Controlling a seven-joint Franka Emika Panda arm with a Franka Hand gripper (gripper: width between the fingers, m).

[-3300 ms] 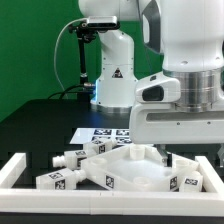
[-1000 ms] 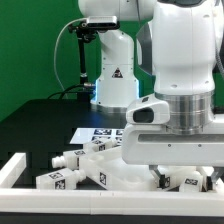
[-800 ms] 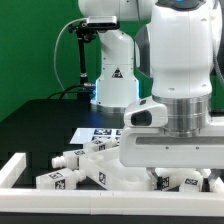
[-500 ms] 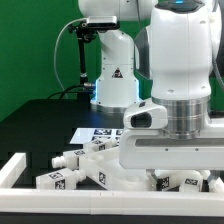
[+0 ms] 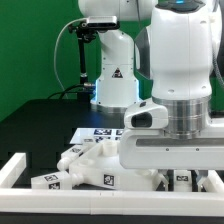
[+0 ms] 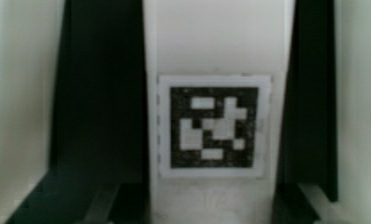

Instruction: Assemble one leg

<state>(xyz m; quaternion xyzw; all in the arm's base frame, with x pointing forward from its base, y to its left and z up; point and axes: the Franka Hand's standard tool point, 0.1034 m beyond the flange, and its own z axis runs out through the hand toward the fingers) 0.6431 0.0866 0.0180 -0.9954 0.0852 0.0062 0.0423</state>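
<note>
The leg (image 6: 214,60) is sitting between the fingers (image 6: 102,110) of the gripper (image 6: 217,130), tag facing the wrist camera, and they are seemingly pressing both its sides. It is showing below the gripper in the exterior view. Lifting straight and slowly should be avoiding the panel (image 5: 100,160) and spare legs (image 5: 52,179).

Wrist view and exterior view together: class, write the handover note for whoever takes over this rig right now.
Gripper: its fingers stand on either side of a tagged white leg. The wrist view shows them closed on its sides.
Parts: other legs lie loose at the exterior view's left, beside the panel.
Done: the gripper is placed around a leg.
Left: probably lift the leg, take it to the panel and fasten it.
</note>
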